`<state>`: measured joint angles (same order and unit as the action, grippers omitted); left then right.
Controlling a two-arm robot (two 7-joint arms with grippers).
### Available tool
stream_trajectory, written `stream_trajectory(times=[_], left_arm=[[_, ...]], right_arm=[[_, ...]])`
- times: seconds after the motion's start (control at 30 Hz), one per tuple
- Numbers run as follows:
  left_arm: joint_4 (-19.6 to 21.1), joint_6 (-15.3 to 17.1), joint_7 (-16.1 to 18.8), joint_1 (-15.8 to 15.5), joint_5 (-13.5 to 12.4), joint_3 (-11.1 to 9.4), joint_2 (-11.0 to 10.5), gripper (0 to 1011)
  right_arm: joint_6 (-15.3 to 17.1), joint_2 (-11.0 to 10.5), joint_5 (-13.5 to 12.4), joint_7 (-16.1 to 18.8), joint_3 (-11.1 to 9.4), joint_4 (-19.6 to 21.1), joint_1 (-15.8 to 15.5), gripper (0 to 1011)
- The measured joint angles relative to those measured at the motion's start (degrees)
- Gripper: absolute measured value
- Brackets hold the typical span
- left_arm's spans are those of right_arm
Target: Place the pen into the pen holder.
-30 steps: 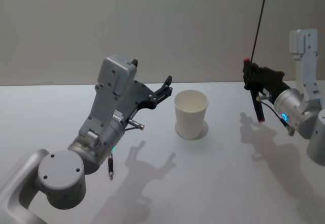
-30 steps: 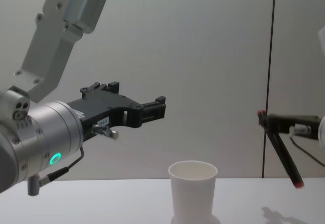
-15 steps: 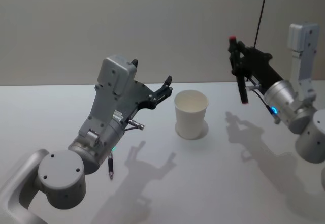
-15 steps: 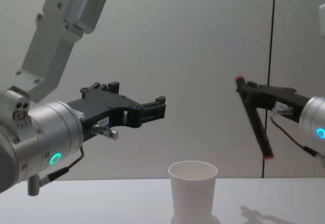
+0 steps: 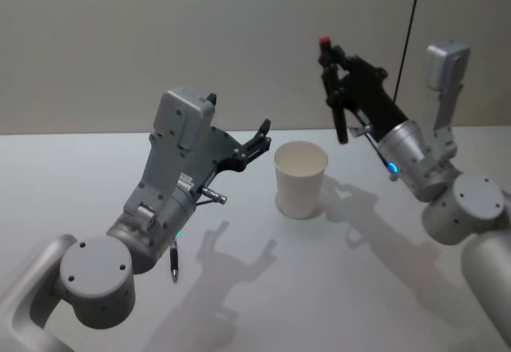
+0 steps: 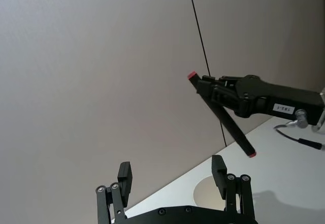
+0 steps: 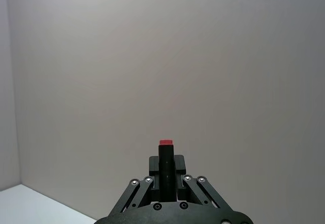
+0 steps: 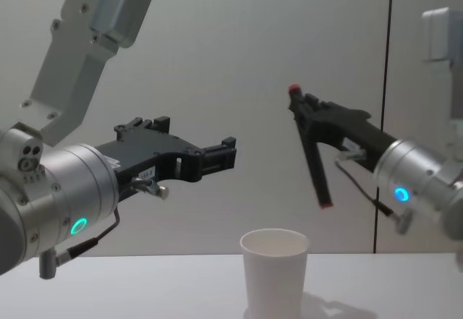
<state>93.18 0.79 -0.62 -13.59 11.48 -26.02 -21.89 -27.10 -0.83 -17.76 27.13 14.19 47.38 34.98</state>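
White paper pen holder [image 5: 301, 180] [image 8: 275, 272]: a plain disposable cup with a rolled rim that tapers toward its base. It stands upright near the middle of the pale grey tabletop [image 5: 383, 288], mouth open upward.

Pen [image 5: 340, 125] [image 8: 319, 178]: a slim black stick with a red tip at each end, held in the air and outside the cup. It is tilted, with the upper red end leaning toward the robot's left and the lower end toward its right. The lower tip hangs above the cup's right-hand rim and a little beyond it, well clear of the paper.

Right gripper [image 5: 330, 66] [image 8: 299, 106]: black, raised high to the right of the cup, its grey arm reaching in from the right edge. The jaws are clamped on the pen's upper part, just below the top red tip.

Left gripper [image 5: 237, 112] [image 8: 195, 134]: black, held above the tabletop to the left of the cup and pointing toward the plain grey wall [image 5: 160, 33]. The jaws stand apart with nothing between them. From the head camera, one fingertip lies near the cup's rim but apart from it.

Left wrist view: the pen [image 6: 231, 127] slants across the wall, and the cup's rim [image 6: 203, 196] sits between that arm's own spread fingers.

Right wrist view: the pen [image 7: 165, 159] rises between the closed fingers, red end uppermost.
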Motion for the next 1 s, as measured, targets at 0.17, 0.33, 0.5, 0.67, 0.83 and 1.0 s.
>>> stream_trajectory(times=[0.17,0.33,0.5,0.67,0.83,1.0], left_arm=[[0.0,0.0,0.0,0.0,0.0,0.0,0.0,1003],[0.0,0.0,0.0,0.0,0.0,0.0,0.0,1003],[0.0,0.0,0.0,0.0,0.0,0.0,0.0,1003],[0.0,0.0,0.0,0.0,0.0,0.0,0.0,1003],[0.0,0.0,0.0,0.0,0.0,0.0,0.0,1003],[0.0,0.0,0.0,0.0,0.0,0.0,0.0,1003]], right_arm=[[-6.1,1.9,-1.4,2.8,0.7,-8.6,4.1,158],[-10.8,3.4,-2.5,4.8,1.1,-16.1,7.5,158],[-15.6,5.0,-3.4,6.7,1.3,-24.2,11.3,158],[-18.5,6.1,-3.8,7.8,1.3,-29.9,14.0,158],[-20.7,6.8,-4.1,8.7,1.1,-34.4,16.1,158],[-22.4,7.2,-4.1,9.3,0.9,-37.3,17.4,158]])
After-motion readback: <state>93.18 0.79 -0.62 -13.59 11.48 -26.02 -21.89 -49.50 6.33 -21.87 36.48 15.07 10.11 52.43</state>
